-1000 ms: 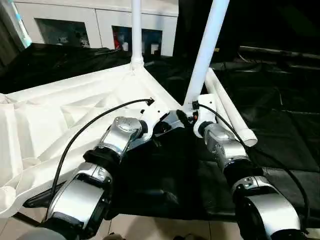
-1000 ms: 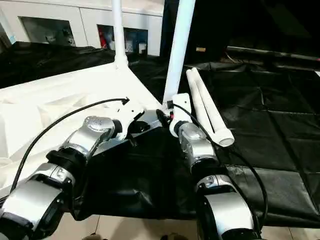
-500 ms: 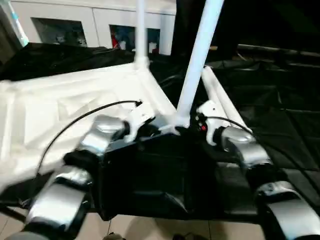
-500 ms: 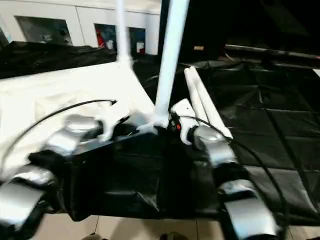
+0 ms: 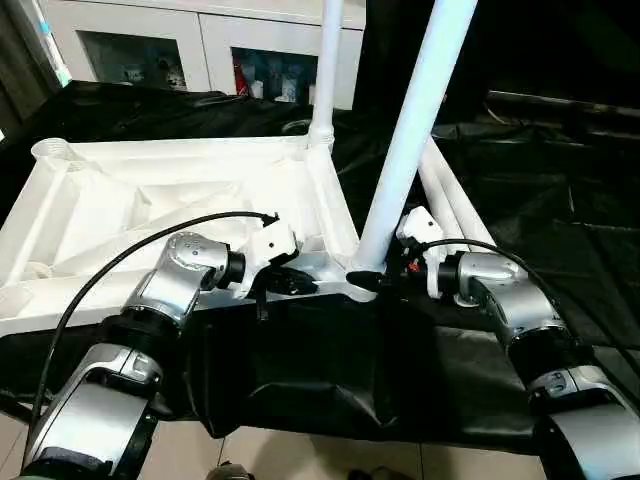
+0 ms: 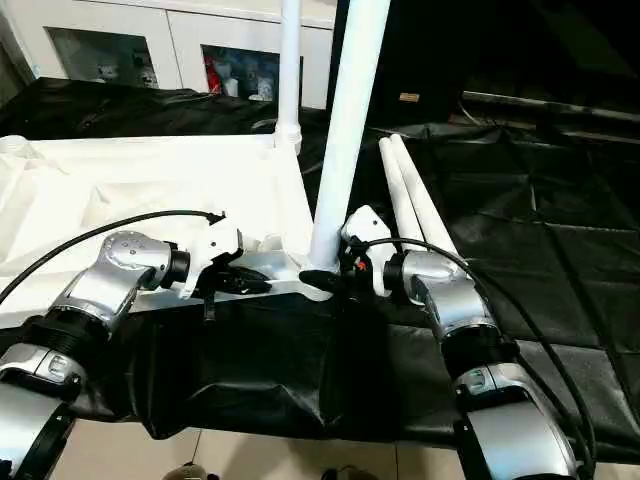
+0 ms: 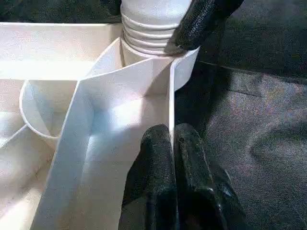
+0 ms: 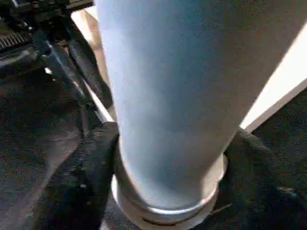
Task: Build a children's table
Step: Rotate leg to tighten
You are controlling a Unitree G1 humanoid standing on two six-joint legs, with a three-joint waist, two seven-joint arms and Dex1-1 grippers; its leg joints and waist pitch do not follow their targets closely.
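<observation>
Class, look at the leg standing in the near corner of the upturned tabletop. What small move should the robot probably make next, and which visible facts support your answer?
Probably close the right gripper on the near leg and twist it home. Its fingers flank the leg's base without clamping it, threads show above the corner socket, and the left gripper is pinching the tabletop rim, steadying it.

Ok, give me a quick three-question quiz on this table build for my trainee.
1. How many legs stand upright in the tabletop sockets?
2. True or false: the left pincer is shut on the tabletop's rim.
3. The two loose legs lie: A on the tabletop, B on the black cloth, C in a cabinet.
Key: 1 two; 2 true; 3 B.
</observation>
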